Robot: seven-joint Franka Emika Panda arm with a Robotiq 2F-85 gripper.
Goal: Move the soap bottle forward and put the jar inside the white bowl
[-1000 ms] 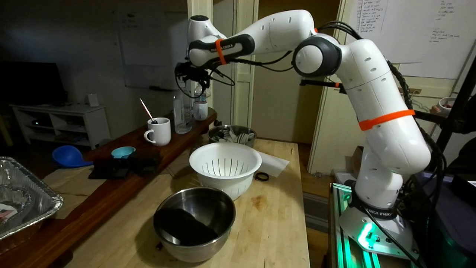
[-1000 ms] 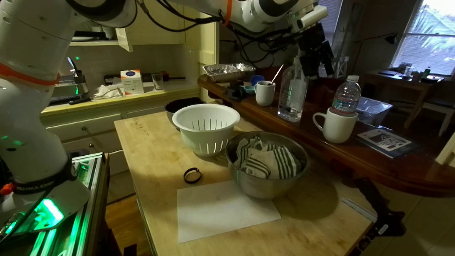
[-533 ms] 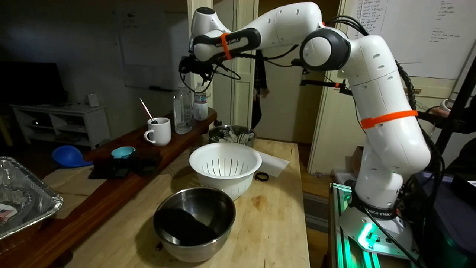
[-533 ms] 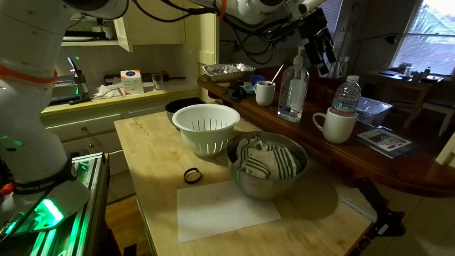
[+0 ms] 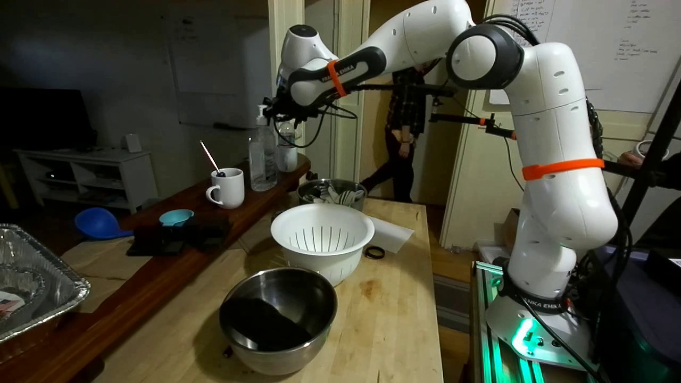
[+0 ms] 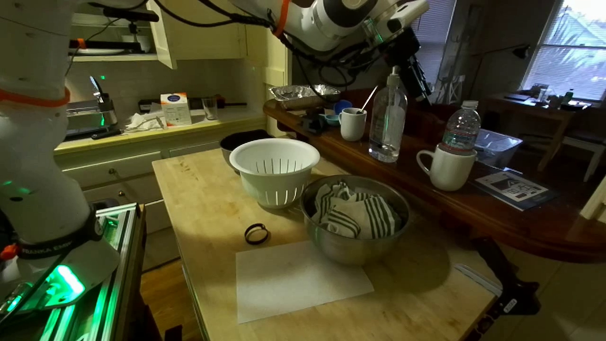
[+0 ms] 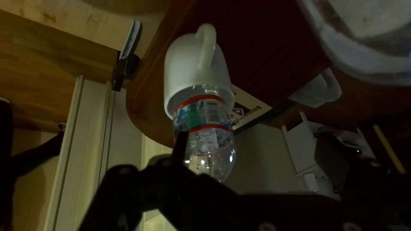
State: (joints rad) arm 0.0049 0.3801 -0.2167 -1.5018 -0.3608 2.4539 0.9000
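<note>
Dimly lit room [image 5: 122, 58], pale wooden tabletop [image 5: 393, 319]

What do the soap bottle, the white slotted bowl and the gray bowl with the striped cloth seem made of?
The soap bottle looks like glossy clear plastic: background shows through, edges glint; glass is possible. The white slotted bowl is probably satiny plastic, by its even color and clean slots. The gray bowl with the striped cloth seems satin metal, likely steel, from its metallic gleam.

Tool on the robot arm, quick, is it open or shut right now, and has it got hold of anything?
Tool: open, jaws standing apart, holding nothing.
</note>
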